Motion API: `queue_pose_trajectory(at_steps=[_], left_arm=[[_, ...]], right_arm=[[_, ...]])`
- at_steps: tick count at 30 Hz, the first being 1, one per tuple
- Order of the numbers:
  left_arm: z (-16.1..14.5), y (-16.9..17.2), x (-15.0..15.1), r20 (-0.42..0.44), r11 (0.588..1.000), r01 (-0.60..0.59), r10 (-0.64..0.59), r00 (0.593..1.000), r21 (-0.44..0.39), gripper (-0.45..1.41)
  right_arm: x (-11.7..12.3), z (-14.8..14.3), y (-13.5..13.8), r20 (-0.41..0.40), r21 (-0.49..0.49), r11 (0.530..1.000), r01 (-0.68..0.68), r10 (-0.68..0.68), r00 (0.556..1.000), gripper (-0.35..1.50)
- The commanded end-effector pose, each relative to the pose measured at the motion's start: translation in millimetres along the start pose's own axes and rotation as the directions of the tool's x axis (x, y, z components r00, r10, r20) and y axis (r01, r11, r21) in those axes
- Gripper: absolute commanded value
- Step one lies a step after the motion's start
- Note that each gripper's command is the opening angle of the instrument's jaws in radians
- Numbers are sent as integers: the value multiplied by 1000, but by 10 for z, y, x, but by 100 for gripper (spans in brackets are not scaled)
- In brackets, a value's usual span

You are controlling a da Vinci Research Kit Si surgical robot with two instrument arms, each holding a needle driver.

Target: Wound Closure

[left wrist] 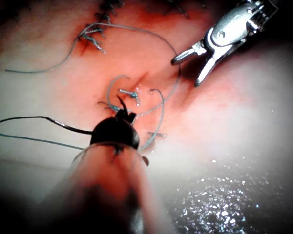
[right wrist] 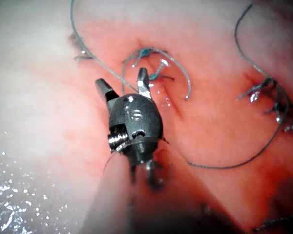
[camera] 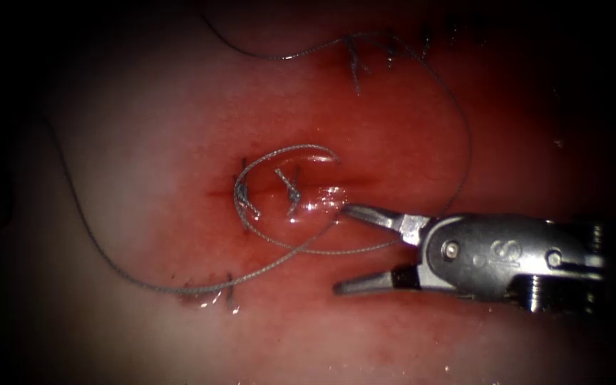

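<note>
Your right arm's silver needle driver (camera: 344, 249) comes in from the right with its fingers (camera: 368, 214) spread wide and holding nothing, the upper one just beside the thin curved tail of the thread, which lies loose on the glossy red-stained pork tissue (camera: 144, 142) arcing over the short dark cut (camera: 279, 189). The grey braided thread (camera: 458, 128) loops slack around it, and the needle's over at your left tool, I'd say. Your left arm's dark tool tip (left wrist: 124, 114) hovers at the far left edge, well away from the cut, but honestly can't tell how it's set.
</note>
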Motion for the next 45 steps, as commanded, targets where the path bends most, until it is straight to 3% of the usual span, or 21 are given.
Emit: queue_pose_trajectory(at_steps=[1, 4, 8, 18, 19, 20, 21, 22, 26, 33, 39, 45], left_arm=[[10, 1, 0, -5, 1000, 1, -1, 1000, -7, -32], [13, 4, 0, -9, 1000, 3, -3, 1000, -15, -32], [13, 4, 0, -10, 1000, 5, -5, 1000, -19, -32], [13, 6, 1, -8, 1000, -4, 4, 1000, -18, -32], [13, 6, 1, -8, 1000, -4, 4, 1000, -17, -32], [13, 6, 1, -8, 1000, -4, 3, 1000, -17, -32], [13, 6, 1, -8, 1000, -3, 3, 1000, -17, -32], [13, 6, 1, -8, 1000, -3, 3, 1000, -16, -32], [13, 6, 1, -7, 1000, -3, 3, 1000, -15, -33], [14, 4, 0, -5, 1000, -8, 7, 1000, -12, -33], [15, 2, -1, -3, 1000, -24, 24, 1000, -7, -32], [20, -1, -4, -2, 1000, -32, 32, 1000, 0, -28]], right_arm=[[-14, 16, 5, 19, -6, 1000, 21, -21, 1000, 68], [-30, 27, 17, 29, -22, 999, 35, -35, 999, 61], [-46, 43, 26, 38, -53, 998, 45, -43, 998, 68], [-63, 68, 11, 107, -44, 993, 107, -102, 989, 69], [-64, 68, 10, 112, -41, 993, 114, -109, 988, 64], [-64, 68, 10, 114, -39, 993, 115, -110, 987, 46], [-64, 66, 10, 116, -36, 993, 116, -111, 987, -13], [-65, 65, 10, 121, -27, 993, 117, -113, 986, -35], [-63, 55, 8, 165, -65, 991, 120, -108, 980, -35], [-31, 30, -23, 192, 2, 996, 94, -92, 977, -35], [16, 14, -66, 229, 98, 993, 65, -86, 970, -35], [55, 18, -128, 248, 198, 978, 70, -119, 961, -35]])
